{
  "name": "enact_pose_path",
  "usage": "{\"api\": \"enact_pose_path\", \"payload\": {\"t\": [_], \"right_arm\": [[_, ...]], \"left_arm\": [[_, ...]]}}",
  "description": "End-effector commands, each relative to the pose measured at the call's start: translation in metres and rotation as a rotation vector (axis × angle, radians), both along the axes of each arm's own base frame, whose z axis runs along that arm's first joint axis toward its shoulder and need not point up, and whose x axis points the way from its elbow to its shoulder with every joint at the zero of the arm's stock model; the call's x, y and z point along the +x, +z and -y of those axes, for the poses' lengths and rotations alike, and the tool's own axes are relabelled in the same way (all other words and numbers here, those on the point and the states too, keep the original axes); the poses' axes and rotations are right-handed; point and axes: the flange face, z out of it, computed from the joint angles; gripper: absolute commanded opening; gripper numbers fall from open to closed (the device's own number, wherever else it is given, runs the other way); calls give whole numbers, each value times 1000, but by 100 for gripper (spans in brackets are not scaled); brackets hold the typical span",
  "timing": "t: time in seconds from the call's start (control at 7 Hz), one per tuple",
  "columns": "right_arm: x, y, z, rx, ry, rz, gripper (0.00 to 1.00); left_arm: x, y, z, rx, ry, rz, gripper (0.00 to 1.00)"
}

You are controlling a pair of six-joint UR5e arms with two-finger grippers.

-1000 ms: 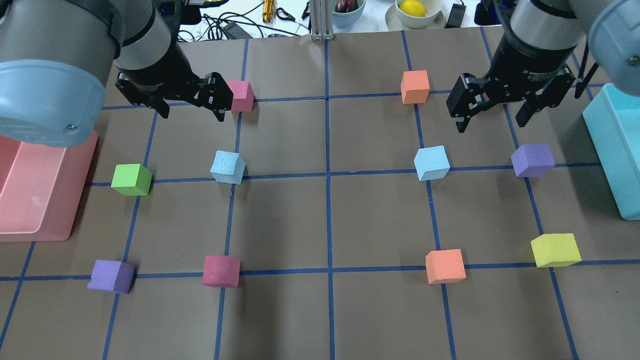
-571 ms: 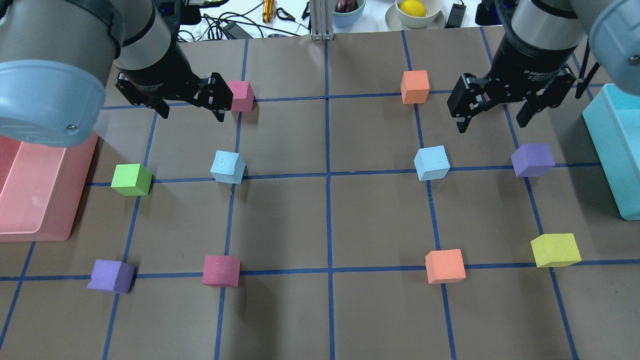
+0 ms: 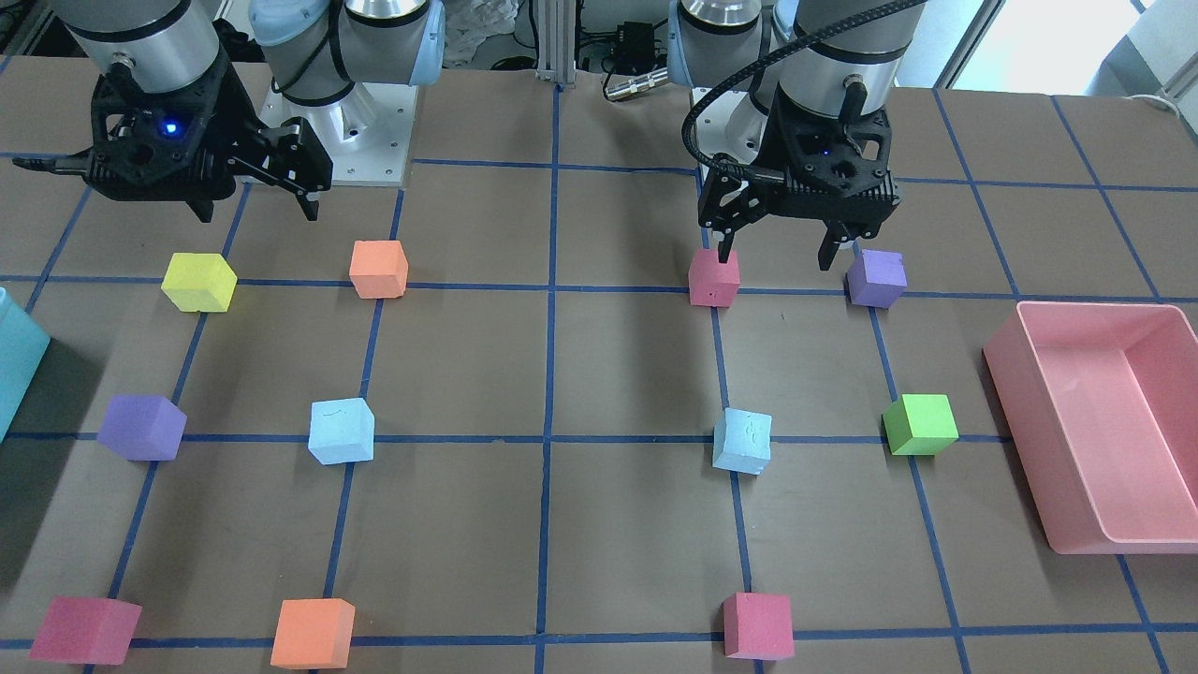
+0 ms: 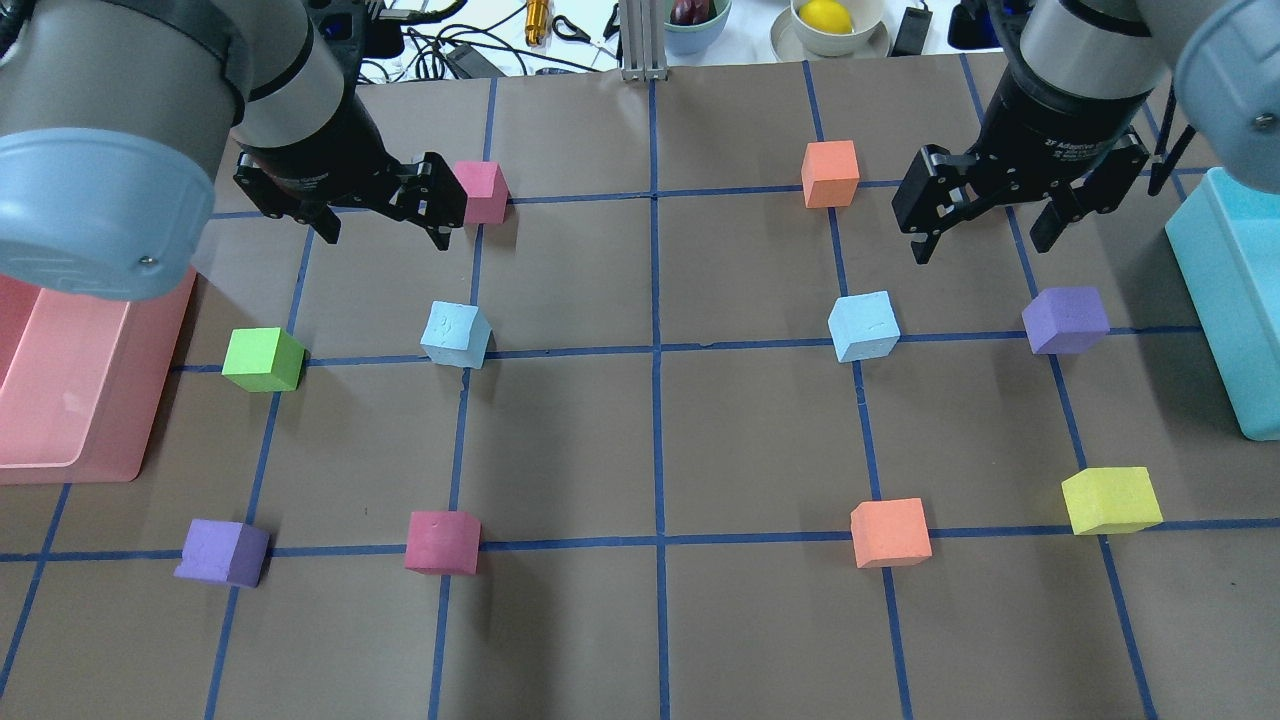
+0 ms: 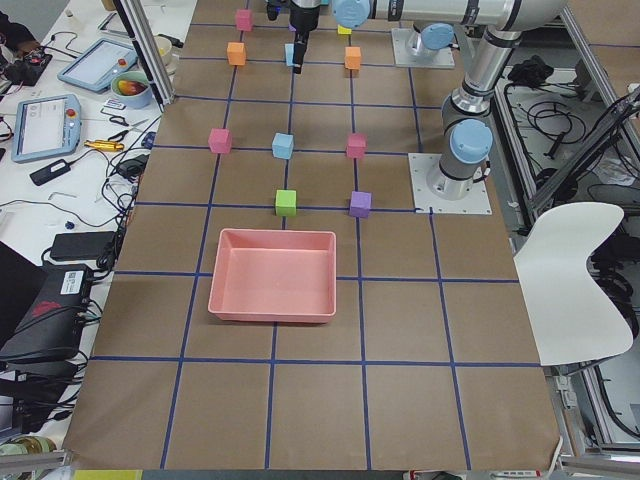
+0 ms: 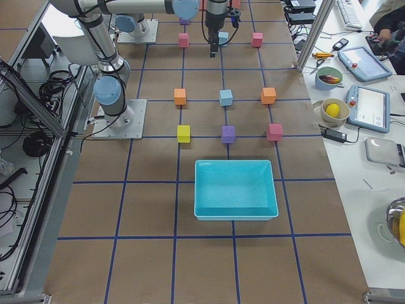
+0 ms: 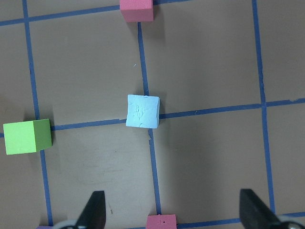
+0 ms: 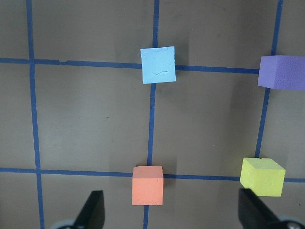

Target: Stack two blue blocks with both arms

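Above the worktop, toward its left and right edges, the left fingers (image 4: 437, 215) and right fingers (image 4: 925, 215), both spread apart, have barely shifted. The left blue block (image 4: 456, 335) and right blue block (image 4: 864, 325) lie untouched, so I judge stacking unstarted.

Bright even overhead light, soft short shadows by cubes, sharp pics, slight glare on table (image 4: 760, 440) paper

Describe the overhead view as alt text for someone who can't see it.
The left blue block and right blue block sit apart, unstacked, on a brown gridded table among other coloured cubes. The left hand and right hand hover open and empty above the table. Pink bin at left, teal bin at right.
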Motion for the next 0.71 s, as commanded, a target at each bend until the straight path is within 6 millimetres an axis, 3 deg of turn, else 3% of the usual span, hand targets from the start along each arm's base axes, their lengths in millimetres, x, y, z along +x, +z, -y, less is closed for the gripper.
{"api": "enact_pose_path", "payload": {"t": [0.0,0.43,0.57], "right_arm": [[1,-1,1,1,1,6,100],[0,-14,14,1,1,8,100],[0,-31,27,10,0,8,100]], "left_arm": [[0,0,1,0,0,0,100],[0,1,0,-2,1,0,100],[0,0,1,-2,0,0,100]]}}
